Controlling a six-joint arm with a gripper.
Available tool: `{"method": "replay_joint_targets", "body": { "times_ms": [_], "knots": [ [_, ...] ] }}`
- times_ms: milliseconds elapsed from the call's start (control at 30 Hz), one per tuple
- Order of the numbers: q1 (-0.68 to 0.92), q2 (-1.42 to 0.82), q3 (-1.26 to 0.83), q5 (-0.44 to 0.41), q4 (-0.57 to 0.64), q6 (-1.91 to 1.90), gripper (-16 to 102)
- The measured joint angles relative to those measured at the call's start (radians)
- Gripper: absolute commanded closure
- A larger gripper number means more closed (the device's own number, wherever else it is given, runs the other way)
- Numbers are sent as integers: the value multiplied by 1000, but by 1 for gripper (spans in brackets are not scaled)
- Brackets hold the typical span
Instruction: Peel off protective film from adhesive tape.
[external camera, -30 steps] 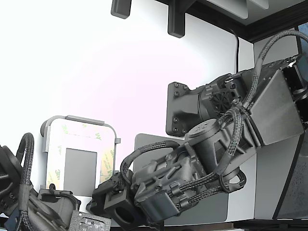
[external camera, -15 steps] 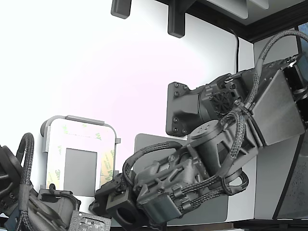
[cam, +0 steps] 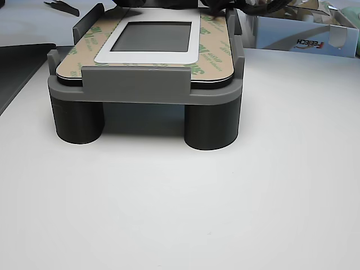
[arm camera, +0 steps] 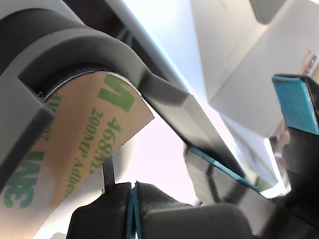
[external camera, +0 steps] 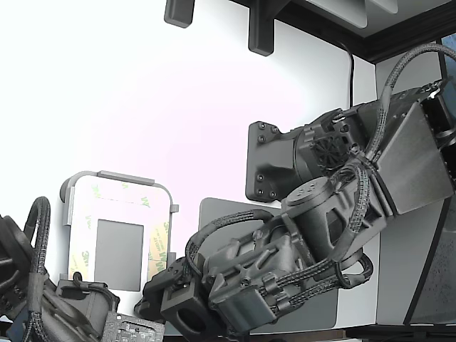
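The protective film is a cream strip with green 3M logos, lying flat as a border around the dark grey square on the white plate. The plate rests in a grey fixture. The film covers the adhesive tape, which stays hidden beneath it. Up close, one rounded film corner fills the wrist view. Just under it is my gripper, shut, its blue pads pressed together. A thin grey sliver rises from the fingers toward the film. In the exterior view my wrist hides the fingertips beside the fixture's near right corner.
A second arm sits at the exterior view's lower left, next to the fixture. A dark mat lies under my arm, and its edge shows in the other view. Blue-faced dark parts stand close beside my fingers. A box stands behind the fixture.
My wrist has sunk a little and shifted slightly toward the exterior view's right. The film and plate look unchanged.
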State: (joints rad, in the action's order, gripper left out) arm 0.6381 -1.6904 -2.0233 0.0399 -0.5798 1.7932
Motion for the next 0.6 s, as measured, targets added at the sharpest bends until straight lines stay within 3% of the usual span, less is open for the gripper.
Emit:
{"method": "replay_joint_targets", "body": {
  "times_ms": [600],
  "knots": [
    [-9,37,26,-6,21,44,94]
  ]
}}
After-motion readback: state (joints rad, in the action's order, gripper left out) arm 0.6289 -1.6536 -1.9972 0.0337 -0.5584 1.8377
